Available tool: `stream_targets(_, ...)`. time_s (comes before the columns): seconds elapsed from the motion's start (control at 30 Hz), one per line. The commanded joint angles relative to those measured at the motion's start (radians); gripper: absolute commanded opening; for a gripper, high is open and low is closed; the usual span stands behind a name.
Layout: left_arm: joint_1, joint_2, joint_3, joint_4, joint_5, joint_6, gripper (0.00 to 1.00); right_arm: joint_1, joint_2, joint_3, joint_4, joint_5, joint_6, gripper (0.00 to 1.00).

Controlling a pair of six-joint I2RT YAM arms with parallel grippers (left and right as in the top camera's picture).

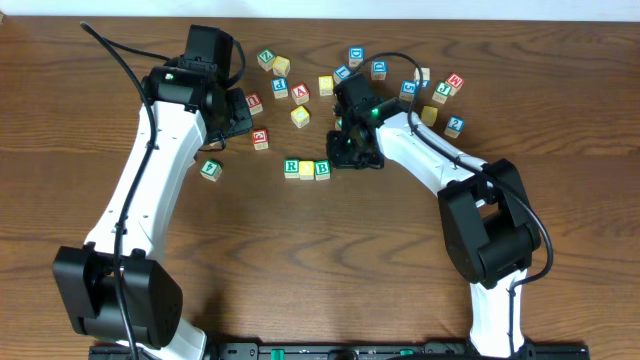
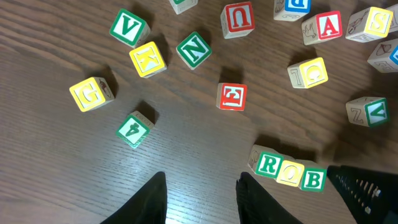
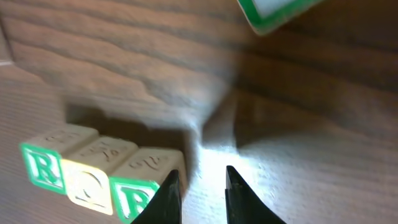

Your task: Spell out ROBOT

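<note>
The R block (image 1: 291,168), O block (image 1: 307,169) and B block (image 1: 322,170) lie touching in a row mid-table. The right gripper (image 3: 200,174), narrowly parted and empty, sits just beside the B block. The left gripper (image 2: 202,183) hovers apart, partly open and empty

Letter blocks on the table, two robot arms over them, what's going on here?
ROBOT is being spelled out. The R block, O block and B block sit in a row. The right hand is empty beside the B block, fingers apart. The left hand hovers open by the loose blocks. Two letters remain.
</note>
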Motion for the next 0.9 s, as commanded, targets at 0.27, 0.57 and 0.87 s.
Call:
stream_targets(0.27, 0.003, 0.013, -0.015, -0.002, -0.008, 0.013, 0.36, 0.041, 0.000, -0.005, -0.039, 0.000, 0.002, 0.21)
stream_targets(0.57, 0.003, 0.013, -0.015, -0.002, -0.008, 0.013, 0.36, 0.042, 0.000, -0.005, -0.023, 0.002, 0.001, 0.18)
stream_targets(0.87, 0.003, 0.013, -0.015, -0.002, -0.008, 0.083, 0.36, 0.018, -0.001, 0.076, -0.063, 0.014, -0.031, 0.14)
